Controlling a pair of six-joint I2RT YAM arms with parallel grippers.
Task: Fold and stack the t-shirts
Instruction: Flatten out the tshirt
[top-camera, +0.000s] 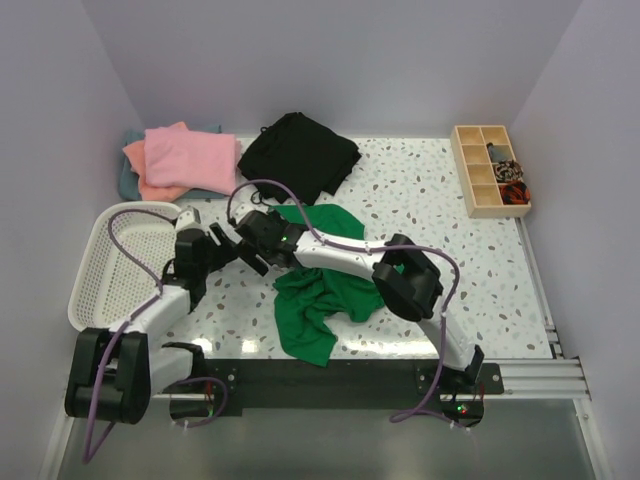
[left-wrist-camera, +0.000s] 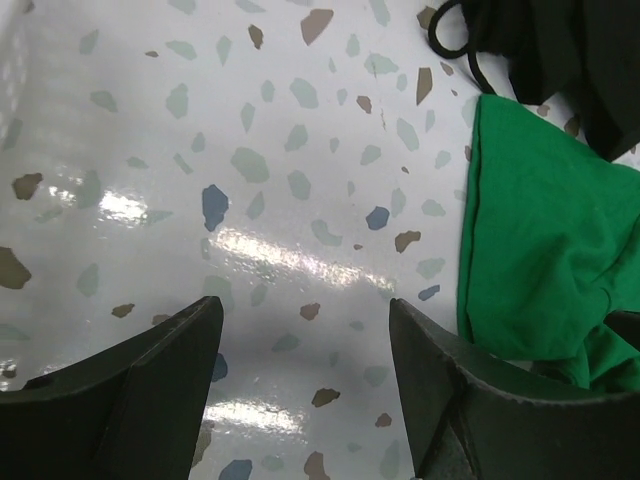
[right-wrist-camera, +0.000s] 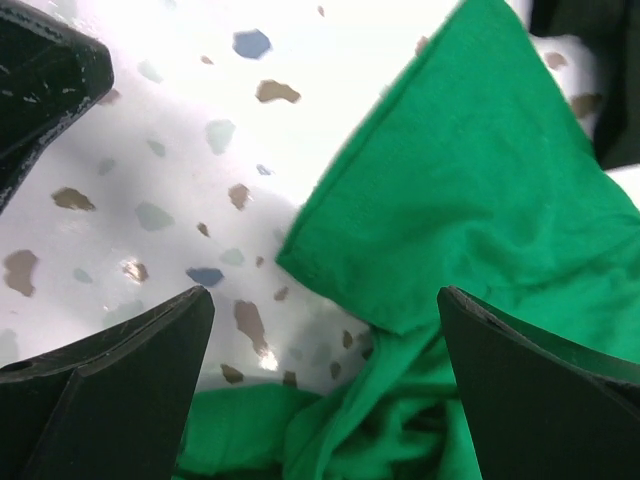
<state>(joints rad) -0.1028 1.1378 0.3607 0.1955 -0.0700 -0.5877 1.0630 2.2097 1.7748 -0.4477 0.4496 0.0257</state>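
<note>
The green t-shirt (top-camera: 318, 300) lies crumpled near the near edge of the bench (top-camera: 470, 270), about midway along it, with one flatter flap reaching toward the middle. The right pincer (right-wrist-camera: 325, 305) hangs over that flap's left hem with its jaws spread wide, pinching nothing (whether a finger touches the cloth I cannot tell). Just to its left, the left pincer (left-wrist-camera: 305, 325) is also spread, over bare bench, with the shirt's hem beside its right finger. A white mesh basket (top-camera: 100, 280) sits at the left edge. In the far left corner, the pink t-shirt (top-camera: 190, 155) lies on the salmon-orange t-shirt (top-camera: 135, 155) and the grey-teal t-shirt (top-camera: 127, 185). A black garment (top-camera: 300, 155) lies just beside them at the far edge. A wooden compartment box (top-camera: 468, 190) sits in the far right corner.
</note>
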